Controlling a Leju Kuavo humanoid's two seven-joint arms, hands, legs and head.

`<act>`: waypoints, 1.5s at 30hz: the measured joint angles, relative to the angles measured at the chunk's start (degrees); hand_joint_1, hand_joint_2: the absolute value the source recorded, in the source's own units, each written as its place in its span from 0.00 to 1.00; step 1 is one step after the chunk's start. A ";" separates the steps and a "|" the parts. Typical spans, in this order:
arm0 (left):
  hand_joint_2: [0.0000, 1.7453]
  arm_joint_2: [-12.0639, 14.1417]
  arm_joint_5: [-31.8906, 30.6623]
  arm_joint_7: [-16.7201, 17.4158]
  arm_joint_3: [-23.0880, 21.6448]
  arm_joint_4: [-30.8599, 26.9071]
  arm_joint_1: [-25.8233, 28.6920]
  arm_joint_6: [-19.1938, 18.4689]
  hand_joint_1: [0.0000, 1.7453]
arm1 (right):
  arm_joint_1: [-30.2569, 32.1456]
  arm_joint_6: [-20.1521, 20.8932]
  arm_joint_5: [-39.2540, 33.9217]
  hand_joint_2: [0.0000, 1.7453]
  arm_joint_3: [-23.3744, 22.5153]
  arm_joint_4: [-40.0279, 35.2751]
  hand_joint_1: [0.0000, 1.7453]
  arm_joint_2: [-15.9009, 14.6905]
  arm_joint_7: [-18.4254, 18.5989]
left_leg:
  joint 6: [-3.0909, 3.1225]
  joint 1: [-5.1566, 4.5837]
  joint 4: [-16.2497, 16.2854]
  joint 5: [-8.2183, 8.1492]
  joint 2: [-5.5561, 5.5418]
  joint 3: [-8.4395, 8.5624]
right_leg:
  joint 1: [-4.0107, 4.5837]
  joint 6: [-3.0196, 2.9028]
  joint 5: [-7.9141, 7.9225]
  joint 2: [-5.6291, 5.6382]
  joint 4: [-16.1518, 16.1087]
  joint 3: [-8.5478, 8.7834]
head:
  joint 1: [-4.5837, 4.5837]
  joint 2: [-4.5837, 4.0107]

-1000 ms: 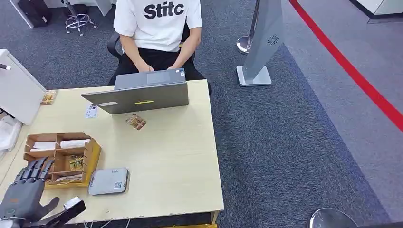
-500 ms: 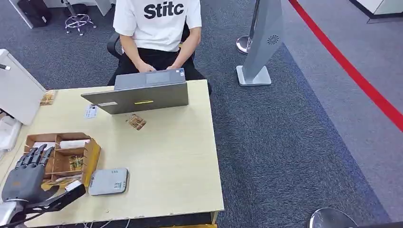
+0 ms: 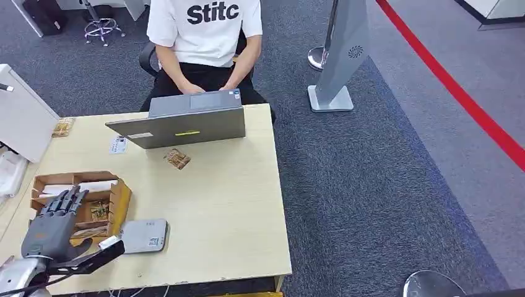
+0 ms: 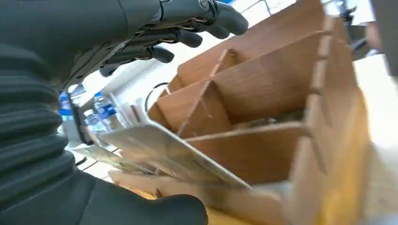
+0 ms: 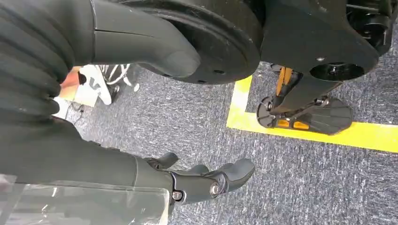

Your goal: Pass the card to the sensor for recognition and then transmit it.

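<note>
Sitting at the far edge of the worktop (image 3: 235, 204), a person (image 3: 204, 37) is behind a grey laptop (image 3: 186, 124). Near-left stands a wooden divided box (image 3: 121, 201); cards (image 4: 164, 150) lean in its near compartment. The grey sensor (image 3: 143, 236) lies flat just right of the box. Left hand (image 3: 52, 226) hovers over the box, fingers (image 4: 220, 21) spread, grasping nothing. Right hand (image 5: 206, 180) hangs above the carpet floor (image 5: 300, 183), loosely unclenched, holding nothing. One loose card (image 3: 177, 159) lies near the laptop.
</note>
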 joint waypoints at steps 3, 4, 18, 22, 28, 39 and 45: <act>1.00 0.33 0.50 -0.15 -0.85 -0.48 0.88 -1.05 0.00 | 0.00 0.00 -0.22 1.00 0.00 0.00 0.00 0.00 0.00 | 0.00 0.00 0.00 0.00 0.00 0.00 | 0.00 0.00 0.00 0.01 0.00 -0.01 | -0.02 0.00; 1.00 0.53 0.72 -0.20 -1.05 -0.61 1.25 -1.44 0.00 | 0.00 0.02 -0.22 1.00 0.00 0.00 0.00 0.00 0.00 | 0.00 0.00 0.00 0.00 0.00 0.00 | 0.00 0.00 -0.01 0.01 0.00 -0.01 | 0.00 0.00; 1.00 2.38 0.94 -0.02 -2.25 -2.69 3.92 -0.81 0.00 | 0.01 0.11 -0.13 1.00 0.00 0.00 0.00 0.00 0.00 | 0.00 0.01 0.00 0.00 0.00 0.00 | 0.02 0.00 -0.01 -0.01 0.00 0.00 | 0.00 0.00; 1.00 2.06 0.48 0.13 -2.25 -3.67 3.91 0.22 0.00 | 0.01 -0.02 -0.13 1.00 0.00 0.00 0.00 0.00 0.00 | 0.00 0.01 0.00 0.00 0.00 0.00 | 0.01 0.00 -0.01 -0.01 0.00 0.00 | 0.00 0.02; 1.00 1.86 0.42 0.13 -2.28 -4.24 3.91 0.24 0.00 | 0.01 -0.02 -0.11 1.00 0.00 0.00 0.00 0.00 0.00 | 0.00 0.01 0.00 0.00 0.00 0.00 | 0.02 0.00 -0.01 -0.01 0.00 0.00 | 0.00 0.00; 1.00 1.84 0.26 0.48 -2.28 -4.42 3.91 0.66 0.00 | 0.01 -0.02 -0.11 1.00 0.00 0.00 0.00 0.00 0.00 | 0.00 0.02 -0.01 0.00 0.00 0.00 | 0.02 0.00 -0.01 -0.01 0.01 0.00 | 0.00 0.00; 1.00 1.36 -0.13 0.96 -2.28 -4.70 3.89 1.86 0.00 | 0.01 -0.04 -0.05 1.00 0.00 0.00 0.00 0.00 0.04 | 0.00 0.01 0.00 0.00 0.00 0.00 | 0.01 0.00 -0.01 -0.01 0.00 0.00 | 0.00 0.00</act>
